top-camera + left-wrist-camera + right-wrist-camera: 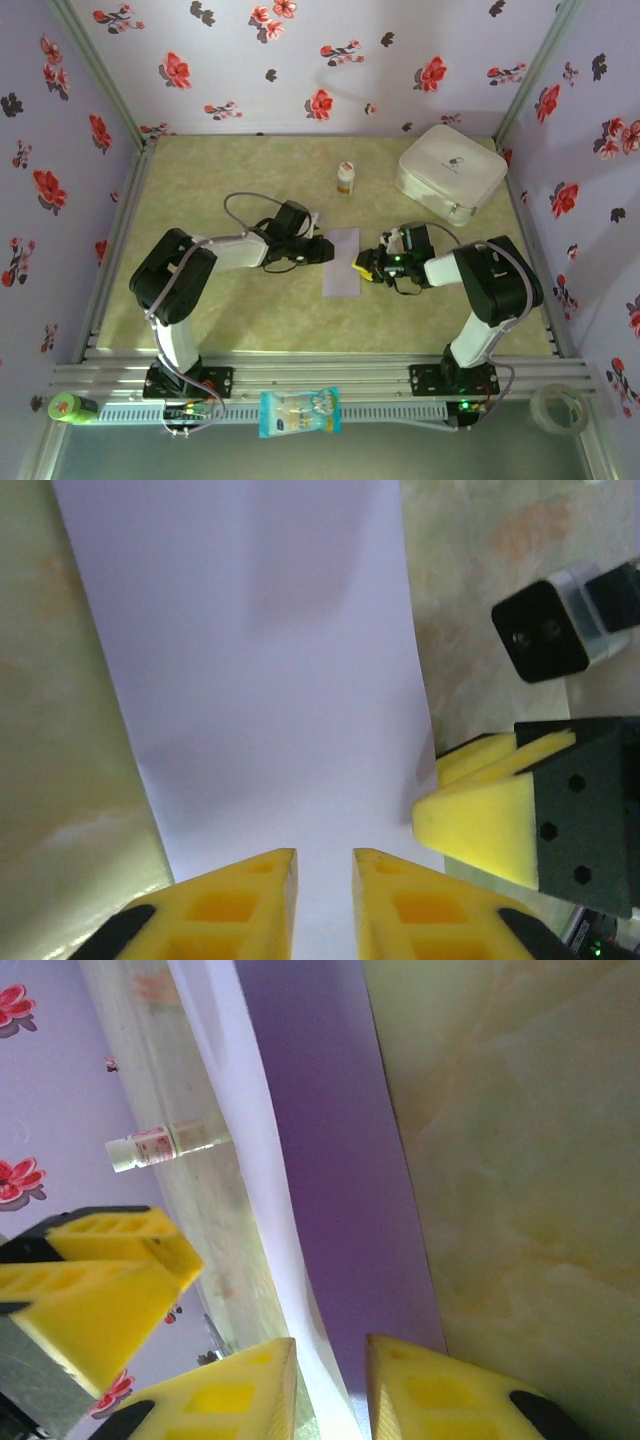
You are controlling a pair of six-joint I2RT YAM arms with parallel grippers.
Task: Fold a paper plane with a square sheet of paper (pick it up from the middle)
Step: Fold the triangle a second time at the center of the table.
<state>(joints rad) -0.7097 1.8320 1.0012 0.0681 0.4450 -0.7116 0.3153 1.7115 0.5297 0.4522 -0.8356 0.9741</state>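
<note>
we find the square sheet of paper (342, 262) mid-worktop (250, 330), long axis running away from the bases, the left gripper (318, 248) at its left edge with jaws barely parted, grip unclear to us, and the right gripper (368, 265) seemingly pinching its raised right edge.

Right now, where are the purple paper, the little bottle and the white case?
purple paper (342, 262): top view, its middle.
little bottle (345, 180): top view, its body.
white case (450, 170): top view, its lid.
</note>
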